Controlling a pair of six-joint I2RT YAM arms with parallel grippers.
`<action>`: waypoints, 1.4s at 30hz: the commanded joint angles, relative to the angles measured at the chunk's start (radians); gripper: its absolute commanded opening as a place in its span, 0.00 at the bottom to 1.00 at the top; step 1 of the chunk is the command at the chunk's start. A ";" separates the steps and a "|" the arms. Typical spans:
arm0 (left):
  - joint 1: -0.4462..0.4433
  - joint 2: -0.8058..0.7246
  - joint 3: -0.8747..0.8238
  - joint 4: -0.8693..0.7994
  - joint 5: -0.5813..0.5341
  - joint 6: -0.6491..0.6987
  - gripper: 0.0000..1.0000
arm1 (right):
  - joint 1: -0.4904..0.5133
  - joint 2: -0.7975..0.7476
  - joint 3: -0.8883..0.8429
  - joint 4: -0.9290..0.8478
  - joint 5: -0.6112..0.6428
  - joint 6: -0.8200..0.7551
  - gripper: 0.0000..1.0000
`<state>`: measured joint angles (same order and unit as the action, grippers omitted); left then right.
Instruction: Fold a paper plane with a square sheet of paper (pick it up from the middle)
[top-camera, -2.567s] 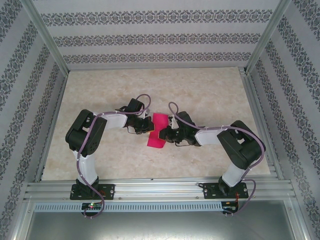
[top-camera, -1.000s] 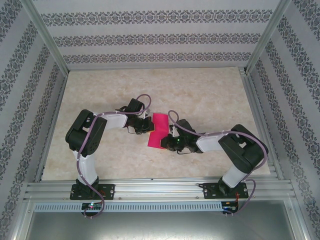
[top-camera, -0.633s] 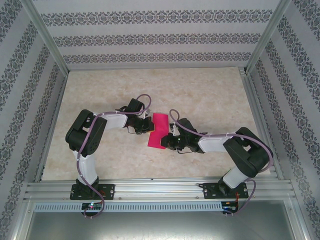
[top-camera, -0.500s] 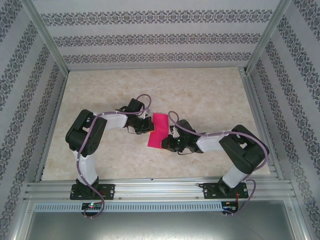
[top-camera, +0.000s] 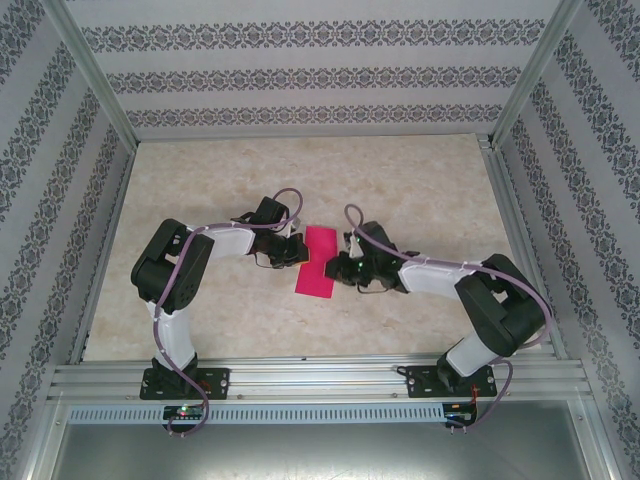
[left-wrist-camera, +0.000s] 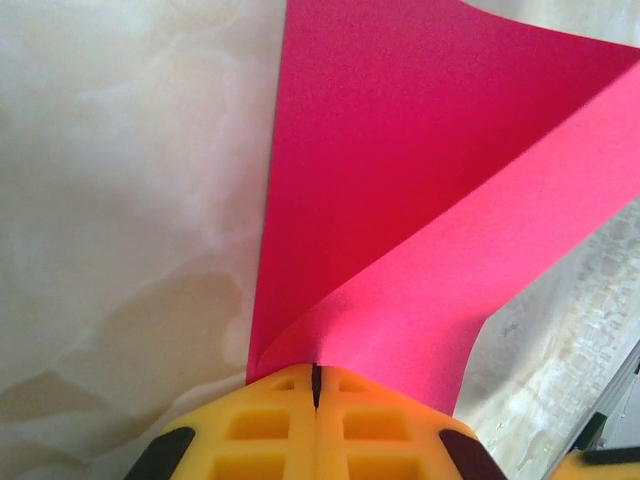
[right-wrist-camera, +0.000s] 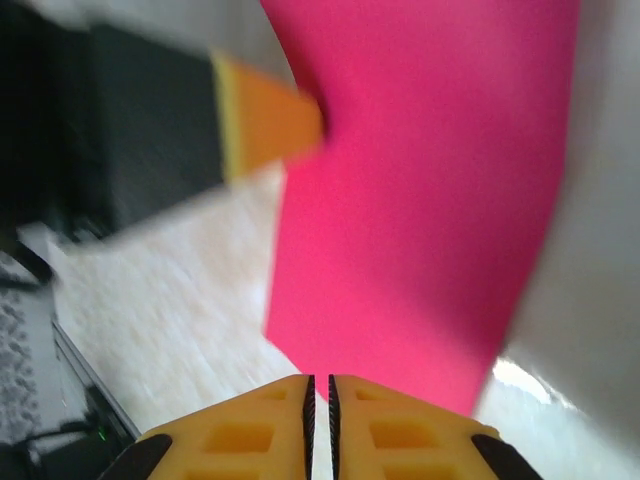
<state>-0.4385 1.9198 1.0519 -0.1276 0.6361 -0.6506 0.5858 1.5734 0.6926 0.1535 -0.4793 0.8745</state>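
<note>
Now the right gripper (right-wrist-camera: 320, 385) has slid farther up the thin magenta-pink square sheet of paper (top-camera: 318, 262). It is almost shut and is over the right edge. The left gripper (left-wrist-camera: 315, 375) pinches the left edge tight. The sheet sits mid-table, folded in half. More folds are left.

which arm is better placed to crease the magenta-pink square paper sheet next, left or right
Right, probably. The left gripper is clamped shut on the magenta-pink square sheet of paper where it curls over, anchoring it. The right gripper sits at the opposite edge, nearly closed but not holding it, so it could slide along.
</note>
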 joint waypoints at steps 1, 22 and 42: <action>-0.018 0.026 -0.002 -0.093 -0.027 0.031 0.00 | -0.055 0.054 0.071 0.013 -0.001 -0.039 0.16; -0.017 0.026 -0.008 -0.104 -0.027 0.042 0.00 | -0.106 0.293 0.148 -0.039 0.007 -0.105 0.16; -0.017 0.026 -0.006 -0.113 -0.024 0.054 0.00 | -0.152 0.327 0.282 -0.059 -0.026 -0.124 0.15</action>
<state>-0.4389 1.9198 1.0542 -0.1383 0.6361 -0.6277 0.4419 1.8645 0.9527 0.1406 -0.5369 0.7849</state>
